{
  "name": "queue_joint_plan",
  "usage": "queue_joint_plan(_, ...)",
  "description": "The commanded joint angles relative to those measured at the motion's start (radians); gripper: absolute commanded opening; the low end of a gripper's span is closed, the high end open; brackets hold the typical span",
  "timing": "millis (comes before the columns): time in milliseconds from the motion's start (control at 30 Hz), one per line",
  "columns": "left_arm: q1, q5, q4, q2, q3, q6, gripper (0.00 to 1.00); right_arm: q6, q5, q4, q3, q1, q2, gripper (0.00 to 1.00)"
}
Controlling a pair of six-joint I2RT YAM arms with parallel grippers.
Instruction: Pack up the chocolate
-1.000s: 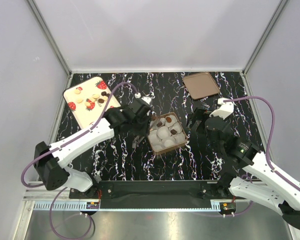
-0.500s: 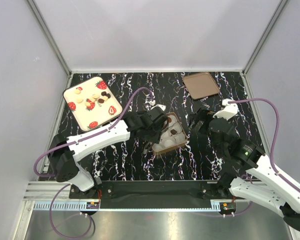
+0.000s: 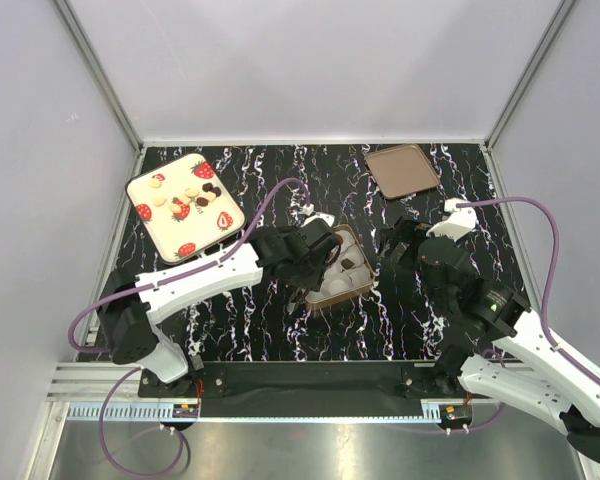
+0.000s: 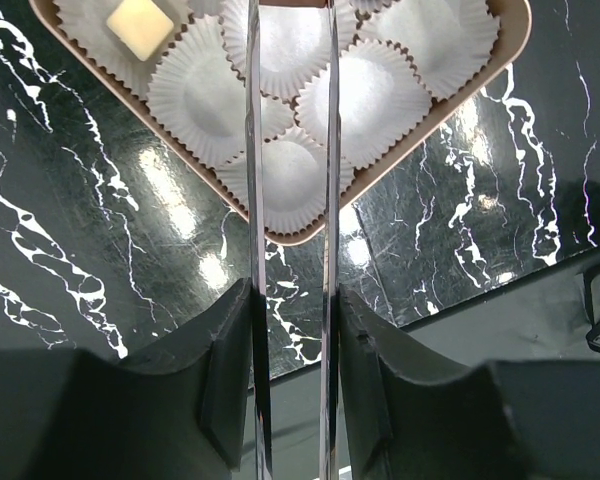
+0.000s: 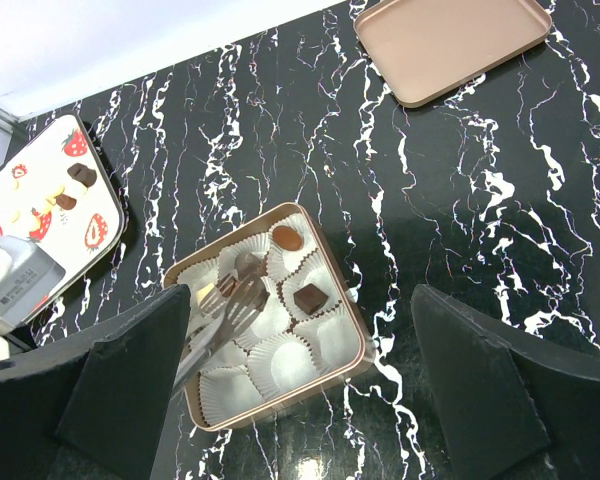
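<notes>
Left gripper (image 5: 245, 282) over the paper-cup box (image 5: 352, 335), blades nearly together, load unclear, chocolate (image 5: 309, 298) in some cups, right gripper (image 3: 393, 242) spread wide just right

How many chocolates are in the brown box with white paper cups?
3. A round brown chocolate at the far side of the brown box, a dark square chocolate just nearer, a cream-white square chocolate beside the left gripper, which may hide more.

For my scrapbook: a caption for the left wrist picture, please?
Left gripper above the box of paper cups, one holding a white chocolate.
</notes>
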Motion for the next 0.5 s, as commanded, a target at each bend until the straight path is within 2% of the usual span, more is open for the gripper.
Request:
queue_joint_plan(0, -0.013, -0.02, 0.019, 0.004, 0.024, -0.01, 0.39, 0.011, 0.027, 0.005, 0.023, -0.006, -0.003, 1.0)
queue_joint_plan(467, -0.016, -0.042, 0.005, 0.01, 0.016, -0.014, 0.41, 0.017, 0.018, 0.0, 0.034, -0.006, -0.005, 1.0)
